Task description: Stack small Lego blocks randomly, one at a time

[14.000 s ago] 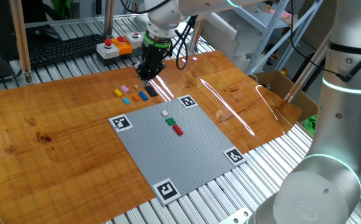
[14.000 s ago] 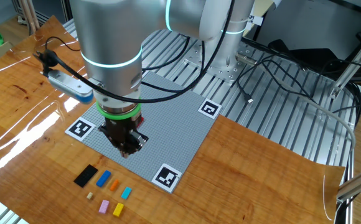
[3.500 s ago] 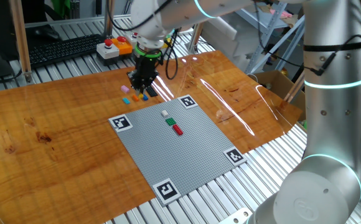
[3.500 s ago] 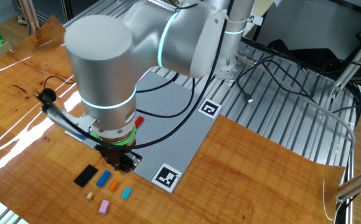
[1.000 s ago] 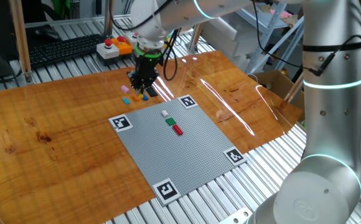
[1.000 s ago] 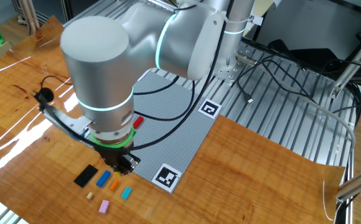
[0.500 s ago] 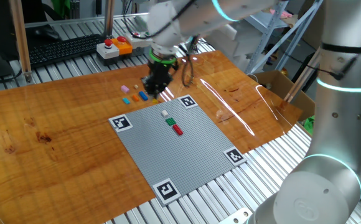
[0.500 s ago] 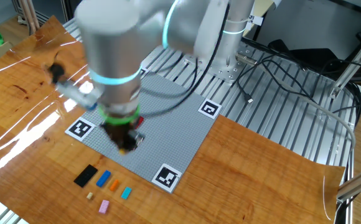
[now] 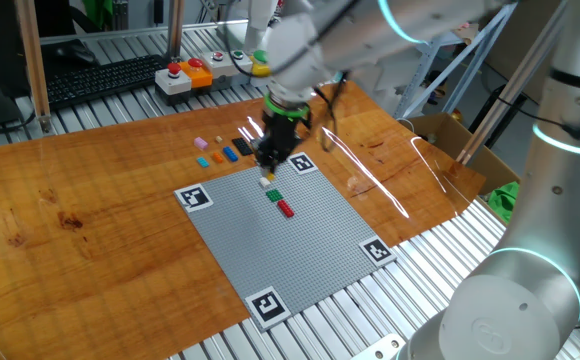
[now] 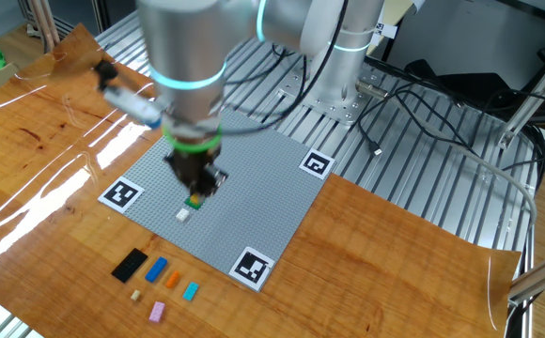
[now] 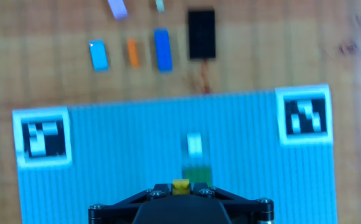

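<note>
I see the lower half of the grey baseplate [image 9: 300,250] lying bare, open passage there. Mid-frame, the white brick [image 10: 183,215], green brick [image 9: 273,196] and red brick [image 9: 286,209] block the way. Upper left, loose bricks [image 9: 220,156] crowd the table [image 9: 80,210].

The gripper [image 9: 270,167] hangs over the grey baseplate [image 9: 300,250] near its far edge, just above the white brick [image 9: 266,182].
</note>
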Available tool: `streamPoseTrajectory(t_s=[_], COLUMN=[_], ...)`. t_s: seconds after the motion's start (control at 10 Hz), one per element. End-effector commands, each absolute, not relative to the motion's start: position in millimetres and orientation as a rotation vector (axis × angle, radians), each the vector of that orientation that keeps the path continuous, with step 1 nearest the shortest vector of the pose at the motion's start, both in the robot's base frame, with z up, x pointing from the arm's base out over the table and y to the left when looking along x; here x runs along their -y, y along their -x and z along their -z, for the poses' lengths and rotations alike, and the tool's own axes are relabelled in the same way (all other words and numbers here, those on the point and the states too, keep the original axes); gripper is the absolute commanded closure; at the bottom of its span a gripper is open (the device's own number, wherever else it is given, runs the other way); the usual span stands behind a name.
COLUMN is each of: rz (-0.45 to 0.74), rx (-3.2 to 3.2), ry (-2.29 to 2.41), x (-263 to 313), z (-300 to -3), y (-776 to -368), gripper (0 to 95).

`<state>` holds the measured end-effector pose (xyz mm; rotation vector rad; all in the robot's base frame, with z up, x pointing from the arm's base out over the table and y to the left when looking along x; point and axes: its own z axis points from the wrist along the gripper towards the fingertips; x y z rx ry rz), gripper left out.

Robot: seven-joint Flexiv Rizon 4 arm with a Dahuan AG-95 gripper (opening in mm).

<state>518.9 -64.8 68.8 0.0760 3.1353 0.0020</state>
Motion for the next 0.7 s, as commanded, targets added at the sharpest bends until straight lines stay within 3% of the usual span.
streamPoseTrajectory(t_s=[0.1, 0.7], rz=[-0.005, -0.008], rx=[-3.129, -3.138], ry=[-0.084, -0.092], x=[68.3, 66.4], z=[-63.7, -63.4], y=[-501.8, -499.0], gripper=[95.0, 95.0])
